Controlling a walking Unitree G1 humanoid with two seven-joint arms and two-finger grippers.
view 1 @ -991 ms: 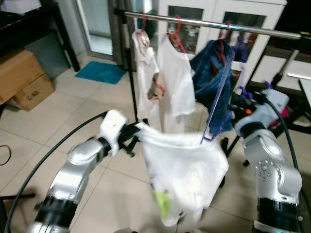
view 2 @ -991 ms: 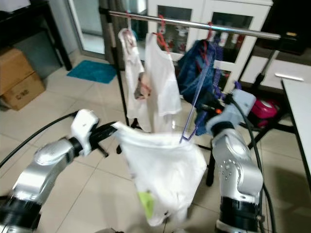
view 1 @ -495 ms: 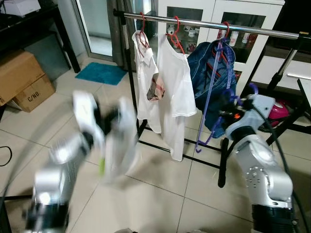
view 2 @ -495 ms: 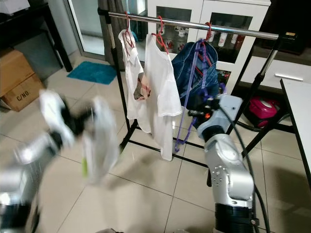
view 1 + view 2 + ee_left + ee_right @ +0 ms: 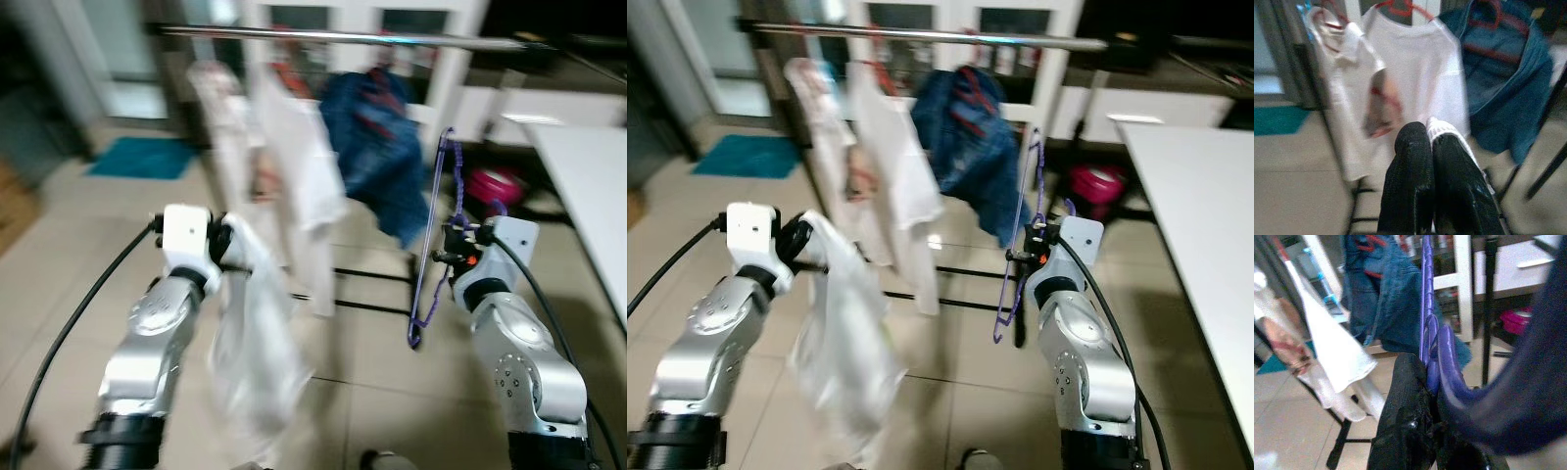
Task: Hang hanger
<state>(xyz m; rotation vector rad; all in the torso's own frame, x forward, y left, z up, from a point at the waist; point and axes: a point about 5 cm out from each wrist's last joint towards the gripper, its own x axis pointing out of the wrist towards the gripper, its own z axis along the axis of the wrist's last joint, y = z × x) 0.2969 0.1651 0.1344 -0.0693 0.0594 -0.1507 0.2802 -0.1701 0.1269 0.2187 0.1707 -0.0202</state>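
So the right pincer (image 5: 1425, 431) is pinched tight on a purple hanger (image 5: 431, 245), which is turned on its side in the grip, its hook pointing right and the long bar roughly upright on the left, out in front of the clothes rack and not on the rail (image 5: 333, 37). In the right wrist view you can see the purple plastic running right between the black fingers (image 5: 1405, 416). Over on the other side, the left pincer (image 5: 1432, 171) is clamped closed on a white garment (image 5: 250, 352), with a bit of the white fabric squeezed between its fingers (image 5: 1408, 171); the rest of it droops down toward the tiled floor (image 5: 362, 352) in a long limp bundle, pretty blurry. Both arms are held up in front of the robot, well apart from each other, with the garment on its left and the hanger on its right. Behind them the rail already carries a couple of white shirts (image 5: 1415, 78) on red hangers (image 5: 1405, 7) and a blue denim jacket (image 5: 377, 147), also on a red hanger. Further back there's a white cabinet (image 5: 431, 59) with glass doors, a teal mat (image 5: 142, 157) on the floor off to the left, and the edge of a white counter (image 5: 1205, 215) on the right.
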